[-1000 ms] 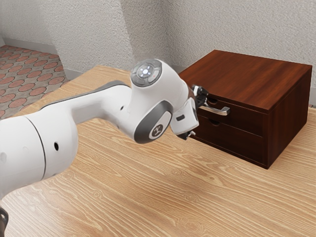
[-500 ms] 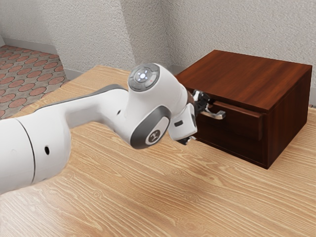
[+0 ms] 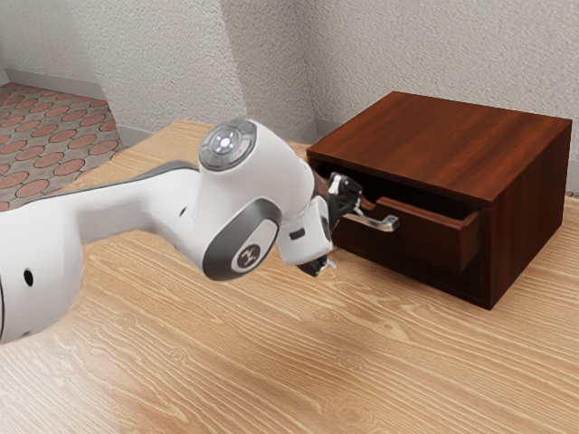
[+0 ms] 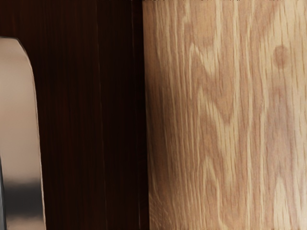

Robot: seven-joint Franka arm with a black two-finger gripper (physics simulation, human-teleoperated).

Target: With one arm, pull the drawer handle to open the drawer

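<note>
Black gripper [image 3: 347,195], carried on the white arm [image 3: 181,212] that reaches in from the exterior view's left, sits at the near end of the silver drawer handle [image 3: 380,221] — its fingers look narrowly closed on the bar, though they are small and partly hidden behind the wrist. Rightward, the upper drawer [image 3: 425,237] stands partly pulled out of the dark wooden cabinet [image 3: 452,136], with a shadowed gap behind its front. The cabinet rests on the light wooden table [image 3: 317,362]. In the wrist view the handle is a blurred pale band against the drawer's dark face — table grain lies beyond.
</note>
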